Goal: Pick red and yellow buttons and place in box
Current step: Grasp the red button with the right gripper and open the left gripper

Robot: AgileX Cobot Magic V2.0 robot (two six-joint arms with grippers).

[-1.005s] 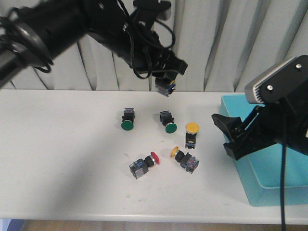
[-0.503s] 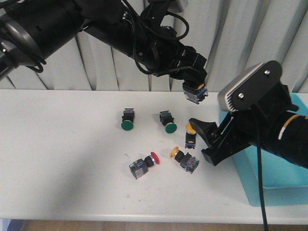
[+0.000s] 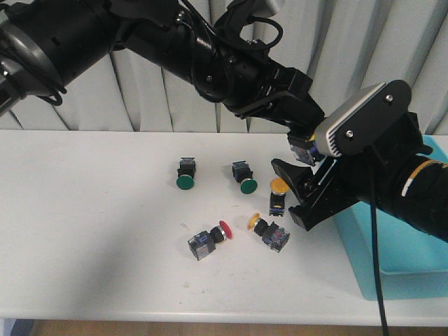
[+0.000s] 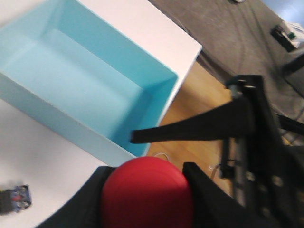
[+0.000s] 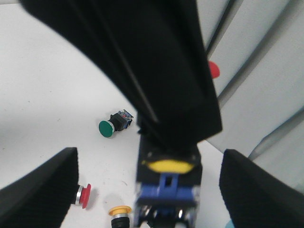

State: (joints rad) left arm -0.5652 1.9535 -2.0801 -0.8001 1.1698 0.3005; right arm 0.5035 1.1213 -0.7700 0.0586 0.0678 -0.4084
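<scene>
- Your left end effector (image 3: 302,143) is clamped on a red button (image 4: 146,194) and hangs in the air close to the box's near rim (image 3: 350,241), not yet over the blue floor. Open now and the button would likely drop on the worktop (image 3: 91,231) or bounce off the wall.
- Your right end effector (image 3: 294,189), fingers apart and empty, sits directly under the left one. The two arms are crowded; a careless move by either could knock them together or jar the button loose.
- The right fingers are also well above one yellow button (image 3: 278,196); a sideways sweep would pass over it.
- The box (image 4: 80,90) looks empty in the left wrist view.
- Still on the worktop: a second yellow button (image 3: 268,232) and a red one (image 3: 208,240), both lying on their sides, black bodies with round caps. The two green buttons (image 3: 185,173) stay put.
</scene>
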